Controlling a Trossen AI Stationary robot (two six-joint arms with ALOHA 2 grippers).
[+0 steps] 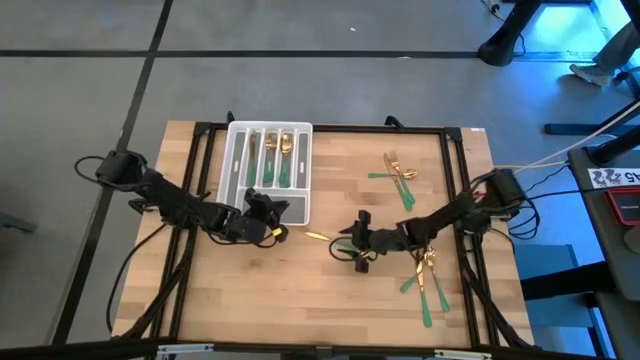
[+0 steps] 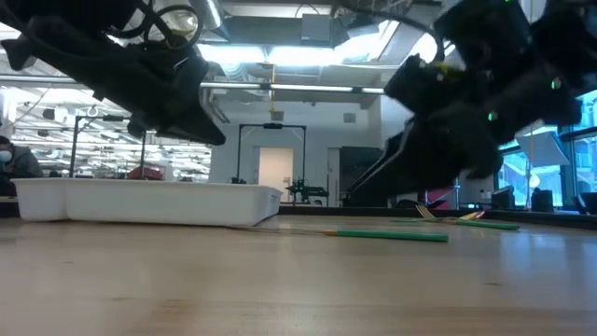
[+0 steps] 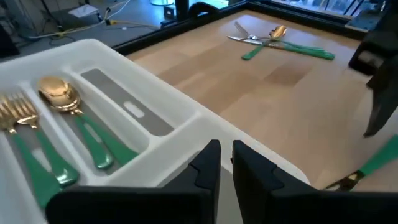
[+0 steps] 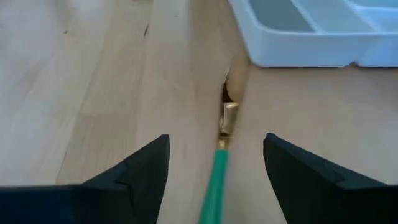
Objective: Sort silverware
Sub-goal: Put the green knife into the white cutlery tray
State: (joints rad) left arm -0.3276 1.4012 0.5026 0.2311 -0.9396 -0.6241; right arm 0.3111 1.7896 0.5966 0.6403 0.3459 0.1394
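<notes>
Left gripper over the near end of the white tray, fingers pressed nearly together, empty. Right gripper low at table centre, fingers spread wide either side of a green-handled gold piece lying flat on the wooden table, just beside the tray. Forks and spoon in tray compartments. Loose silverware crossed at far right and near right

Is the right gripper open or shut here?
Open. In its wrist view the right gripper has its fingers spread wide either side of a green-handled utensil lying on the table, not touching it.
</notes>
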